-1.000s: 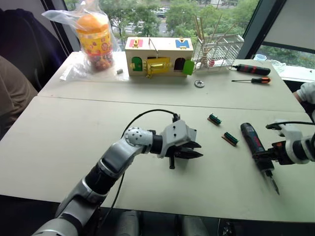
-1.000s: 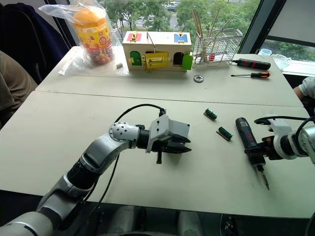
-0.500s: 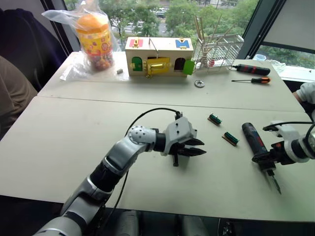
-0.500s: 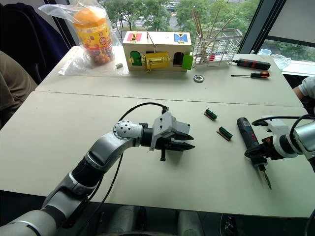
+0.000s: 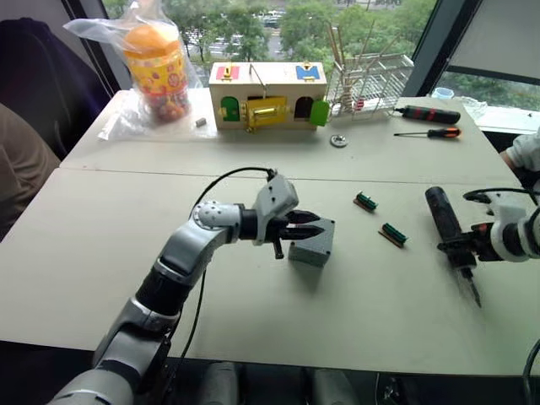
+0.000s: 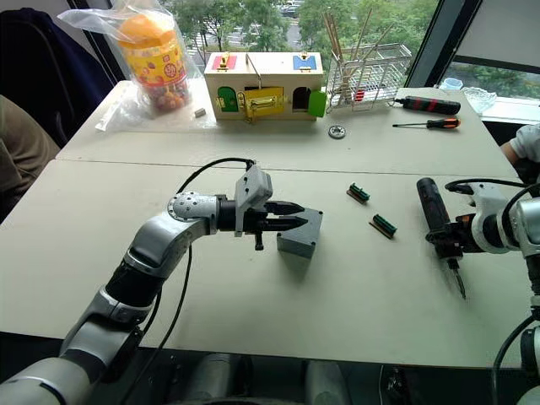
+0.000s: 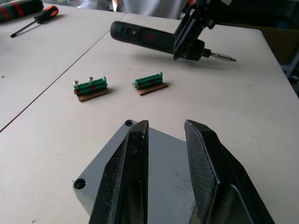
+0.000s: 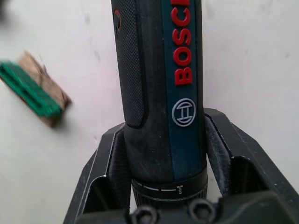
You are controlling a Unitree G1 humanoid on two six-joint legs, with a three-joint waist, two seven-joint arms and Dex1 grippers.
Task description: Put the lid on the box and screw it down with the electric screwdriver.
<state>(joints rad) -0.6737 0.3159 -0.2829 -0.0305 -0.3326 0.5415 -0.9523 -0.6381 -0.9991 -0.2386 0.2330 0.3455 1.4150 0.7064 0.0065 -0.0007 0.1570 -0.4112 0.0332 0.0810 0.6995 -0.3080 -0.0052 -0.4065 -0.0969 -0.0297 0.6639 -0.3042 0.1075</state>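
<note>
The box [image 5: 311,243] stands on the near half of the desk [image 5: 101,253], roughly at its middle, with its closed grey face and corner screw holes turned up. The left gripper [image 5: 309,229] reaches in from the robot's left at the box's height. In the left wrist view its two black fingers [image 7: 127,182] lie over the top face of the box with a narrow gap between them, gripping nothing; whether they touch the surface cannot be told.

The right gripper [image 6: 456,245] is at the robot's right side of the desk. Its fingers [image 8: 108,163] are clamped on either side of the electric screwdriver [image 5: 446,222], near the collar end. The screwdriver lies roughly level, its thick end pointing away from the robot and its thin bit [image 5: 471,289] pointing toward the near edge of the desk. Whether its body rests on the desk cannot be told.

Between the box and the screwdriver lie two small green terminal blocks [image 5: 392,234] on brown backing, apart from each other and from both grippers.

On the far half of the desk stand a wooden box with coloured doors [image 5: 264,94], a bagged orange-lidded jar [image 5: 153,61] and a wire rack [image 5: 367,80]. A black-and-red hand screwdriver [image 5: 426,114] and an orange-handled one [image 5: 427,132] lie near the rack.
</note>
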